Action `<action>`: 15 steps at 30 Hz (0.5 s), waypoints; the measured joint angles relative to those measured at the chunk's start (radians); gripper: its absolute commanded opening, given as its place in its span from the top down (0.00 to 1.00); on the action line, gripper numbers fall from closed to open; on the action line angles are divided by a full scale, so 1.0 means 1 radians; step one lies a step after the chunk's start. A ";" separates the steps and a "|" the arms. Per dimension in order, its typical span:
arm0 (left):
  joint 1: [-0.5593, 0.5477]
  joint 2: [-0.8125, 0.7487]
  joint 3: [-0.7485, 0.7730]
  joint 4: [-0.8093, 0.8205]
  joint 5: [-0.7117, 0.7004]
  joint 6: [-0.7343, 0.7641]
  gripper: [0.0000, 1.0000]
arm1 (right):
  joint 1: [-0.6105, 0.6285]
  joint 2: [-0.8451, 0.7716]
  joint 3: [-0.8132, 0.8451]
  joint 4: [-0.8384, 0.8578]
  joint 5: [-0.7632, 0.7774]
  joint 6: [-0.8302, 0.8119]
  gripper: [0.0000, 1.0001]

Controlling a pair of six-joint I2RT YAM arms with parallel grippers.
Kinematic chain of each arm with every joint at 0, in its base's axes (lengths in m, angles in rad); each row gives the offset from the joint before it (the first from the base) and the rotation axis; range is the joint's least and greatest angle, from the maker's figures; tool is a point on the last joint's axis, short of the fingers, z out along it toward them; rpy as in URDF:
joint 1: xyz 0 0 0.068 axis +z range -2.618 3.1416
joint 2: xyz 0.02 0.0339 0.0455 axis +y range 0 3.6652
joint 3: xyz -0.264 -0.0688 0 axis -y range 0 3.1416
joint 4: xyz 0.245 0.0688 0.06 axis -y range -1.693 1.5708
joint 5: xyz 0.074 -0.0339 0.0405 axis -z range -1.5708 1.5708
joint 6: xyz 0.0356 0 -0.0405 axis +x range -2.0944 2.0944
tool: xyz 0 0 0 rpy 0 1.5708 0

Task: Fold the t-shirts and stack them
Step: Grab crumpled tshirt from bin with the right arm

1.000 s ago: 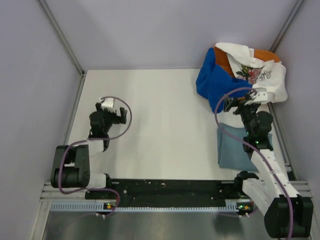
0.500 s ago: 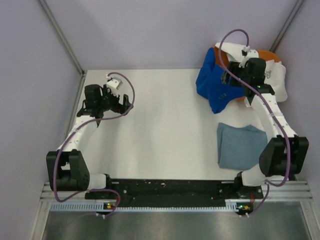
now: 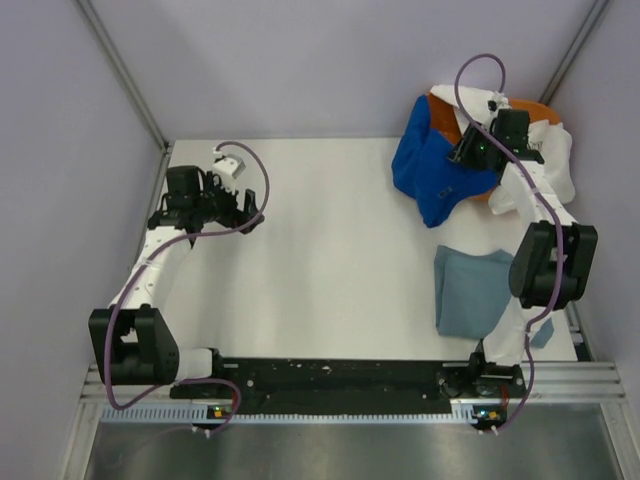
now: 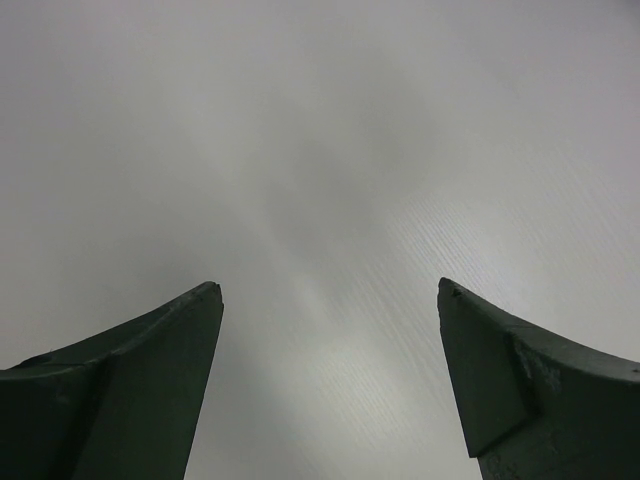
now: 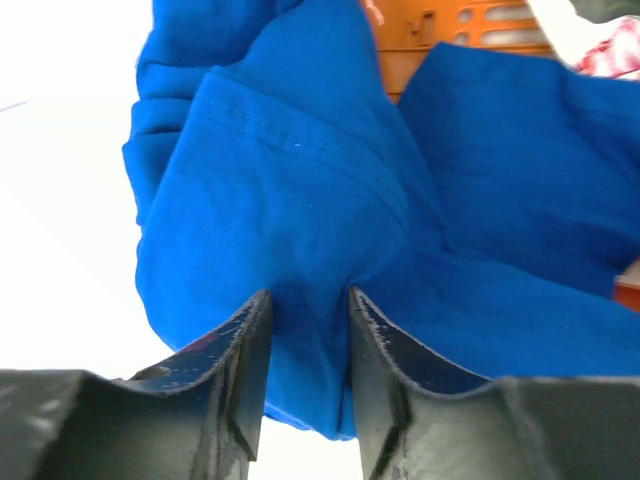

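1. My left gripper (image 3: 248, 212) hangs over the left side of the flat white table (image 3: 330, 290). Its jaws are spread wide and hold nothing; the left wrist view shows only bare tabletop between them (image 4: 328, 290).
2. The crumpled royal-blue cotton t-shirt (image 3: 428, 180) lies at the far right of the table. It spills off the left rim of the orange slotted plastic basket (image 3: 437, 112) and onto the tabletop. The heap's long axis runs from the basket's far corner down toward me. Its chest print is not showing.
3. My right gripper (image 3: 462, 157) reaches over that heap, jaws drawn narrow and pinching a raised fold of the blue cloth (image 5: 300, 200). The fold rises between the fingertips (image 5: 308, 295) in the right wrist view.
4. The folded plain grey-blue t-shirt (image 3: 468, 290) lies flat nearer me, apart from the blue one. It forms a rough square, and my right arm covers its right edge.
5. The white t-shirt with floral print (image 3: 555, 165) drapes over the basket's right side, and the arm crosses above it.
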 measured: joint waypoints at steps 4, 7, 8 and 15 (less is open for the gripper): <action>0.000 0.000 0.001 -0.016 -0.004 0.019 0.09 | -0.019 0.026 0.015 0.016 -0.104 0.057 1.00; 0.000 0.000 0.002 -0.020 -0.021 0.033 0.10 | -0.046 0.028 0.016 0.027 -0.163 0.119 1.00; 0.000 0.001 0.004 -0.025 -0.026 0.037 0.10 | -0.054 0.027 0.017 0.033 -0.173 0.132 1.00; -0.001 0.001 0.031 -0.052 -0.031 0.056 0.10 | -0.073 0.009 0.100 0.096 -0.232 0.150 1.00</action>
